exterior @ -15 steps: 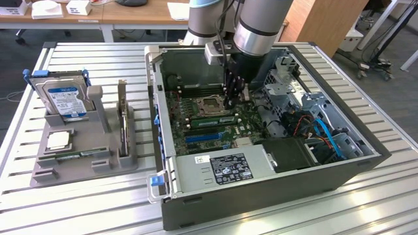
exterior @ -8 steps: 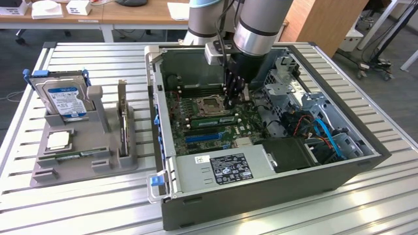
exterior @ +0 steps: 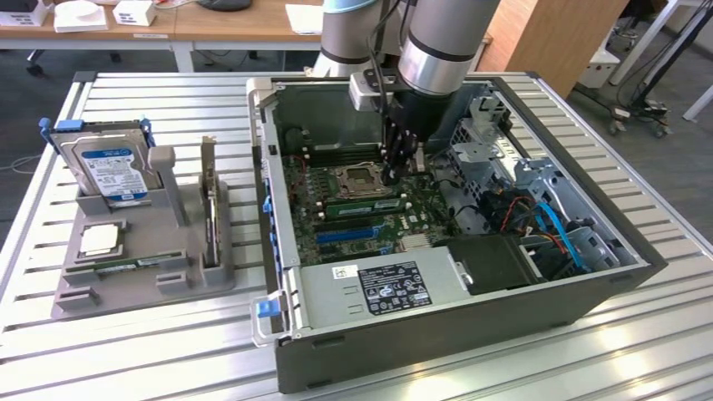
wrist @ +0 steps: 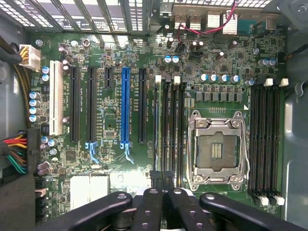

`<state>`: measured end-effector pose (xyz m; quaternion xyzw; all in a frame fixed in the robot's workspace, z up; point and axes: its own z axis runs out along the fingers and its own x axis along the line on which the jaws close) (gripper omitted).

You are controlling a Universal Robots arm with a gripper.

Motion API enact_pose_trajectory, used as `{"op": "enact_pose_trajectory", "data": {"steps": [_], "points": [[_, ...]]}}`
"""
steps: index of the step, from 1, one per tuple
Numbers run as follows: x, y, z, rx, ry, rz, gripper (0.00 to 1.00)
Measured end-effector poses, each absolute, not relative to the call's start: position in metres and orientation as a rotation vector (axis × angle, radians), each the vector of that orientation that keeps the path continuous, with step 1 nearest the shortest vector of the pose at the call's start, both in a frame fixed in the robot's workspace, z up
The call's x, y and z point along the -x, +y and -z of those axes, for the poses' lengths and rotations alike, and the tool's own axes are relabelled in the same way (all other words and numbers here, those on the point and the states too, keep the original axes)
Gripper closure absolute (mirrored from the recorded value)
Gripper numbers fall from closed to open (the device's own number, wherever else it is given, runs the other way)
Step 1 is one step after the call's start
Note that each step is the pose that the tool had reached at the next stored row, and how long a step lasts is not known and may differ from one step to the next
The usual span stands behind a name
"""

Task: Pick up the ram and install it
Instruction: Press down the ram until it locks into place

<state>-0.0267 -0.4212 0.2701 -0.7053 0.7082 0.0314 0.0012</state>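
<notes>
The ram (exterior: 354, 206) is a thin green stick standing on edge in a memory slot beside the empty CPU socket (exterior: 359, 178), inside the open computer case (exterior: 468, 322). From the wrist I see the ram (wrist: 156, 125) edge-on as a thin line next to the black slots. My gripper (exterior: 396, 171) reaches down into the case over the board, close to the socket. In the wrist view my gripper (wrist: 161, 175) hangs over one end of the ram, its two dark fingers (wrist: 155, 190) almost together. Whether they touch or pinch the stick I cannot tell.
Left of the case in the exterior view stands a grey holder (exterior: 145, 284) with a silver hard drive (exterior: 112, 171), a dark expansion card (exterior: 209, 196) and a thin green strip (exterior: 134, 266). A power supply (exterior: 379, 288) and cables (exterior: 557, 225) crowd the case.
</notes>
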Motion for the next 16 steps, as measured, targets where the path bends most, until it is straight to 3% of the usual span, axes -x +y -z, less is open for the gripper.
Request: {"op": "enact_pose_trajectory", "data": {"steps": [2, 16], "points": [[0.0267, -0.4212, -0.2701, 2.214, 2.223, -0.099, 0.90], [0.0219, -0.4213, -0.2701, 2.214, 2.223, -0.099, 0.90]]}}
